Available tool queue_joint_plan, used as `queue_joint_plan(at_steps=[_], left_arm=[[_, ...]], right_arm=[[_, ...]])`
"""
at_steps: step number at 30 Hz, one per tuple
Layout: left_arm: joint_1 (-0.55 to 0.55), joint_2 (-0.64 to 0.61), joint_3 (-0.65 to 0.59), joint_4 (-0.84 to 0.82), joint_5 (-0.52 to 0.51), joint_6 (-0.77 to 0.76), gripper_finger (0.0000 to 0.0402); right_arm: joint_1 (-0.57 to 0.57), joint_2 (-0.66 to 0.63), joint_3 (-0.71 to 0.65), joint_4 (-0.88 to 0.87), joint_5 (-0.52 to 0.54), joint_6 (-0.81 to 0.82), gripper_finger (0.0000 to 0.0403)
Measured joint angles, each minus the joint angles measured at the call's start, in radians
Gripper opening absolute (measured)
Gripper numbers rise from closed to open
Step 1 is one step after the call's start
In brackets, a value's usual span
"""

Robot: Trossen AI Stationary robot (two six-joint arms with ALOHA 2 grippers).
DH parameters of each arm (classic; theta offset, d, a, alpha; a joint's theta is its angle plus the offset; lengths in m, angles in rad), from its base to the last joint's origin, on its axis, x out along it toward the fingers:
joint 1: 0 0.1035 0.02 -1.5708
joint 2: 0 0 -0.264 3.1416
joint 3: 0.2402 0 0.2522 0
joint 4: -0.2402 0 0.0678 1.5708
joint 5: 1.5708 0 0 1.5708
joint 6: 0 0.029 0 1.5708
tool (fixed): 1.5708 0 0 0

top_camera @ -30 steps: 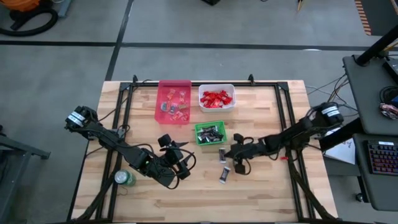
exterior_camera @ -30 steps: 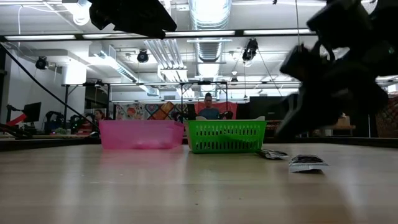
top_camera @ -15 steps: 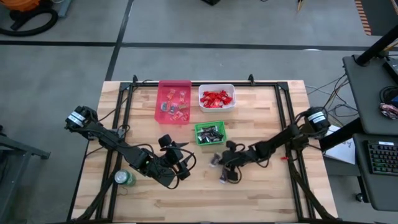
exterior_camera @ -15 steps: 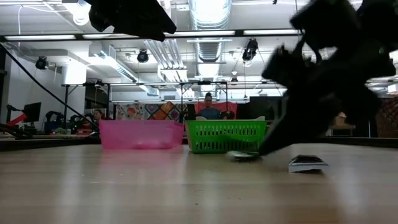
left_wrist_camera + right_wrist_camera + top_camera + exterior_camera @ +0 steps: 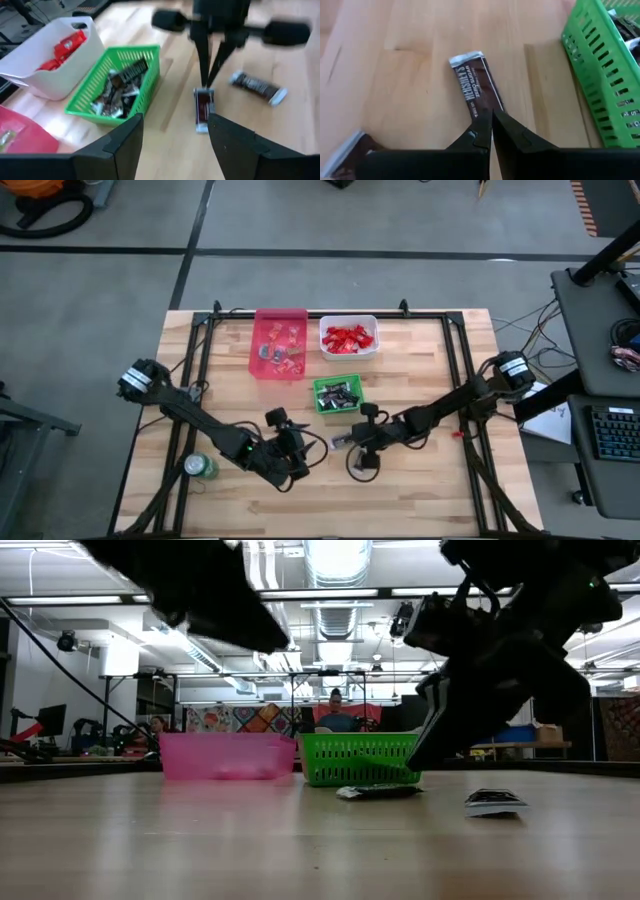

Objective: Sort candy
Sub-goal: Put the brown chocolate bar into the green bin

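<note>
Since a second ago the right end effector has swept leftward across the table, from beside the two loose dark candies to a spot just in front of the green bin; one dark candy bar has travelled with it and now lies flat on the wood near that bin, while the second dark candy sits where it was, off to one side. Reading: the bar looks to have been pushed or dragged rather than carried (it rests on the table in the low view, not lifted), so it is staged close to the bin holding the other dark wrappers but is not yet sorted. Right end effector: fingers clenched fully together, tips meeting at the near end of the bar and touching it; nothing is pinched between them as far as the right wrist view shows. Left end effector: released, fingers spread wide, holding nothing, hanging above the middle of the table and facing the bar and the right arm; over the same second the left arm has shifted a little toward the centre. Red candies already fill the white bin; the pink bin holds a few assorted pieces.
</note>
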Motion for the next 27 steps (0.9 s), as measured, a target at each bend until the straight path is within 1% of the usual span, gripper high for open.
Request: queue_joint_plan(at_steps=[6,9,12,14,17,18,19,21,23,27], left_arm=[[0.001,0.138,0.003,0.045,-0.001,0.023,0.0173],[0.004,0.203,0.002,0.098,-0.008,0.04,0.0146],[0.012,0.255,0.002,0.173,-0.006,0.082,0.011],[0.024,0.283,0.002,0.263,0.03,0.121,0.0079],[0.05,0.318,0.002,0.405,0.14,0.194,0.0026],[0.059,0.326,0.001,0.428,0.173,0.21,0.0014],[0.069,0.332,0.0,0.44,0.2,0.216,0.0007],[0.087,0.344,-0.001,0.459,0.228,0.219,0.0011],[0.101,0.352,-0.001,0.46,0.233,0.219,0.0012],[0.122,0.375,0.0,0.468,0.26,0.216,0.0002]], right_arm=[[0.0,-0.023,-0.002,-0.13,0.015,0.044,0.0009],[0.0,-0.028,-0.005,-0.136,0.015,0.05,0.0009],[0.0,-0.029,-0.007,-0.129,0.015,0.037,0.0009],[0.0,-0.029,-0.011,-0.121,0.015,0.028,0.0009],[-0.002,-0.028,-0.026,-0.092,0.016,0.027,0.0009],[-0.002,-0.025,-0.032,-0.076,0.016,0.028,0.0009],[-0.002,-0.023,-0.038,-0.059,0.016,0.033,0.0009],[-0.002,-0.019,-0.051,-0.035,0.016,0.046,0.0009],[-0.002,-0.009,-0.061,0.001,0.016,0.063,0.0009],[0.004,0.013,-0.067,0.074,0.013,0.077,0.0009]])
